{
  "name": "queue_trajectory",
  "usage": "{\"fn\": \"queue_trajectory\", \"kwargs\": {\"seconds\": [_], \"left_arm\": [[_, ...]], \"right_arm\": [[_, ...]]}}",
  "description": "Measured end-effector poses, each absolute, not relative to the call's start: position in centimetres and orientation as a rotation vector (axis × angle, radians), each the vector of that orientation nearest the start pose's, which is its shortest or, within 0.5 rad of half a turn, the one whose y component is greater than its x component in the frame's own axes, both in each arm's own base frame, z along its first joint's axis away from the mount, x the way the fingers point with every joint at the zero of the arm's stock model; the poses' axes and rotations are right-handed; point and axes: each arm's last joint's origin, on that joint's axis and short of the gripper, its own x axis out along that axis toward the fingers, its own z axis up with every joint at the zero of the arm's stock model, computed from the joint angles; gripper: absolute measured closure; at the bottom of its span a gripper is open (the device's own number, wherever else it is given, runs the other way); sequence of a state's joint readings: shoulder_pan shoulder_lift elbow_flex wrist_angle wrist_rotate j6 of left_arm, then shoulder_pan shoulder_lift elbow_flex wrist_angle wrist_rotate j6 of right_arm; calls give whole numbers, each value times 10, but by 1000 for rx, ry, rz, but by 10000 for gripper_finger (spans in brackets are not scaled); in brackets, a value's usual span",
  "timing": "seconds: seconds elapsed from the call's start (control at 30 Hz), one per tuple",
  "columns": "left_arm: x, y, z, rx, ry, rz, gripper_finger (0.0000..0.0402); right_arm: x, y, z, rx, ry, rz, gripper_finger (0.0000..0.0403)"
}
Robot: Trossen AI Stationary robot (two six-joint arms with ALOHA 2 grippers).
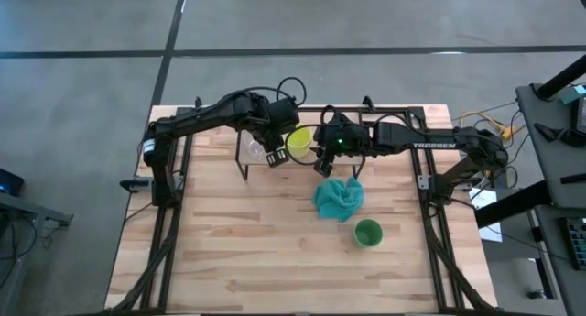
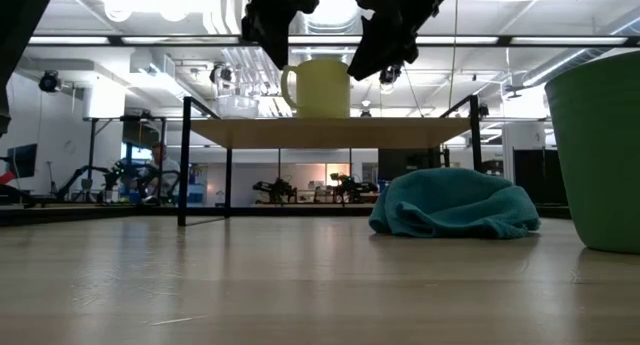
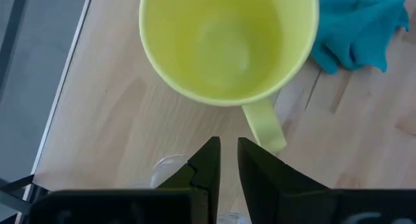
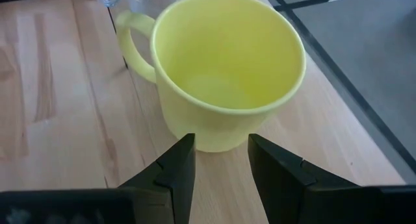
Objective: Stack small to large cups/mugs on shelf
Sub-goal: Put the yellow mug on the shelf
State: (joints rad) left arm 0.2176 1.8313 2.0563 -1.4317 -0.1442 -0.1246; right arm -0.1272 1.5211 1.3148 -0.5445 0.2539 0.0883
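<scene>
The yellow mug (image 1: pixel 299 143) stands upright and empty on the shelf (image 2: pixel 330 132), its handle turned toward the glass cup (image 1: pixel 254 149) that sits just beside it on the same plank. It looks like a light, stiff, thin-walled plastic or ceramic piece with a smooth, probably slippery glaze. The handle is a narrow loop and a poor hold; the rim wall, one finger inside and one outside, or the body across its width, seems the surer place. The glass cup is small, clear and likely the most fragile and slick of the three, so a gentle pinch on its wall would suit it.

The left tool (image 3: pixel 227 160) hovers above the mug on the handle side, fingers close together with only a slim gap, holding nothing. The right tool (image 4: pixel 221 160) hangs over the mug's other side, fingers apart but empty, the gap looking narrower than the mug's body.

The green cup (image 1: pixel 367 233) stands on the bench (image 1: pixel 238 252), well apart from the shelf, beyond a crumpled teal cloth (image 1: pixel 338 198). It is the widest vessel, plain-sided with no handle, probably light; a rim pinch looks easiest.
</scene>
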Motion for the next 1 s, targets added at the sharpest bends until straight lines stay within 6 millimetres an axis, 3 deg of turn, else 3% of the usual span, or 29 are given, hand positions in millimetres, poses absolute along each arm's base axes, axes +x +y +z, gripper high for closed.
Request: {"fn": "queue_trajectory", "kwargs": {"seconds": [0.73, 1.0], "left_arm": [[344, 77, 377, -208, 1191, 353, 362], [351, 75, 380, -221, 1116, 317, 362]], "right_arm": [[325, -55, 311, 28, 734, -418, 266], [325, -63, 313, 27, 710, -437, 266]]}}
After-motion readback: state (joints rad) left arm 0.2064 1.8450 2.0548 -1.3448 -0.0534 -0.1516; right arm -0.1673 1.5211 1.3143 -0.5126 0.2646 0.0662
